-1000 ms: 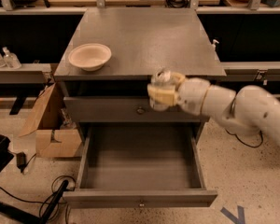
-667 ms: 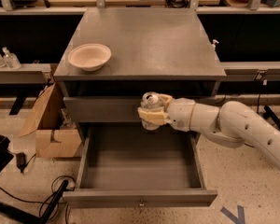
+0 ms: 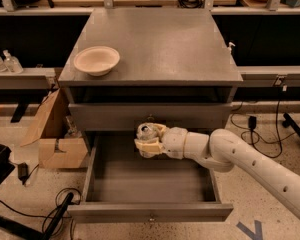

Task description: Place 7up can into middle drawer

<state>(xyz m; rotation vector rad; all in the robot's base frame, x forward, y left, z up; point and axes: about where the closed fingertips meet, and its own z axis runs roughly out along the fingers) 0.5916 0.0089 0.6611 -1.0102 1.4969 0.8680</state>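
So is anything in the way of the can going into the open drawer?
Nothing visible is. The hand holds the 7up can just over the back of the open middle drawer, and nothing shows in the tray beneath. The bowl sits up top, out of the way.

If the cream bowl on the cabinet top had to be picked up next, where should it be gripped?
Pinch the bowl at its thin rim, coming straight down from above: it sits upright and open, likely too wide and shallow to span. The hand, clamped on the 7up can over the middle drawer, is occupied.
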